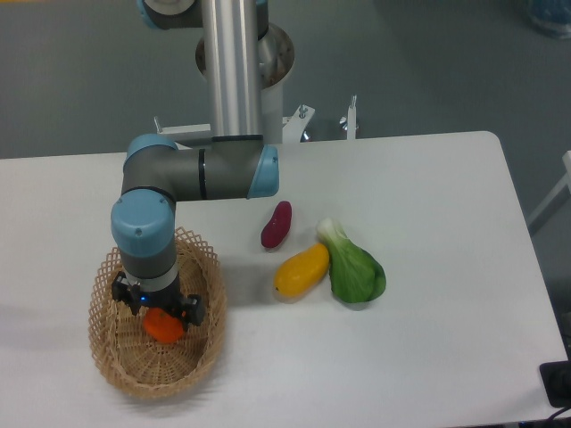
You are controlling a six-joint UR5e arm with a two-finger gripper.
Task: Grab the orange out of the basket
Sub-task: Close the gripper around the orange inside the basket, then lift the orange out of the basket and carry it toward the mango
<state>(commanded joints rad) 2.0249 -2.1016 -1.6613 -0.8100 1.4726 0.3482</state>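
The orange [164, 327] lies in the middle of the oval tan wicker basket [207, 355] at the table's front left. My gripper [160, 312] points straight down into the basket, directly over the orange. Its dark fingers stand wide apart on either side of the fruit, so it is open around it. The gripper body hides the top of the orange, and I cannot tell whether the fingers touch it.
To the right of the basket lie a purple sweet potato [277, 224], an elongated yellow fruit [302, 270] and a green leafy vegetable [354, 268]. The arm's column [231, 62] rises behind the table. A black object [557, 383] sits at the front right corner.
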